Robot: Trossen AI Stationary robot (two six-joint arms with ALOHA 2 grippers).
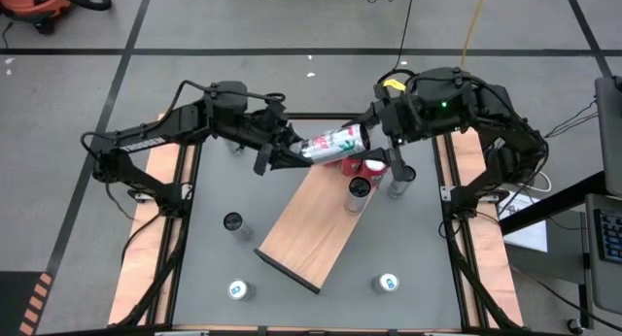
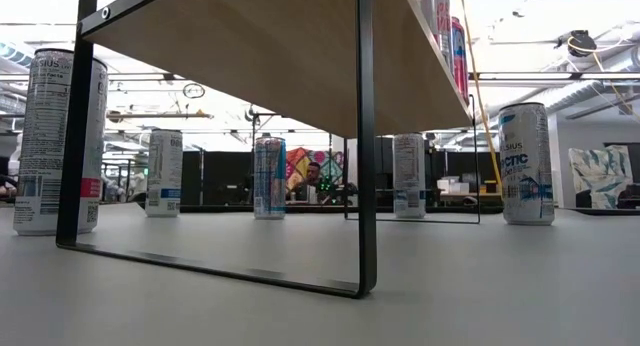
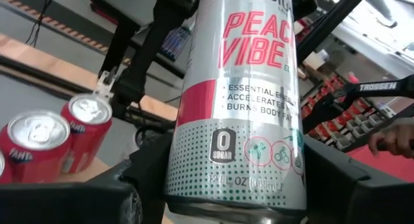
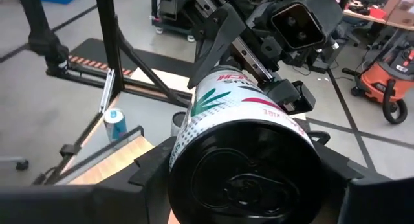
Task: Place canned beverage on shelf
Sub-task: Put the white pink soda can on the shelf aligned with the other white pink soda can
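A silver and red can (image 1: 330,142) marked PEACH VIBE lies on its side in the air over the far end of the shelf (image 1: 311,224), a light-brown board with black strips. My left gripper (image 1: 290,153) is shut on the can's base end. My right gripper (image 1: 371,134) is shut on its top end. The can fills the left wrist view (image 3: 239,107) and shows lid-on in the right wrist view (image 4: 246,172). Three red cans (image 1: 355,164) and a dark-topped can (image 1: 360,188) stand on the shelf's far end. My left gripper pinches the can's lower wall just above the base (image 3: 194,179) between its two fingers. The fingers come level from the table's left and lie along the can. The can is lifted clear, on its side. My right gripper pinches the can's wall at the lid end (image 4: 194,143) between its two fingers. The fingers come level from the table's right and lie along the can, with the dark lid (image 4: 249,185) facing the wrist.
Cans stand on the grey table around the shelf: one at the left (image 1: 232,221), two near the front (image 1: 239,290) (image 1: 388,283) and one right of the shelf's far end (image 1: 398,181). The low view shows the shelf's black leg frame (image 2: 365,136) and a person far behind.
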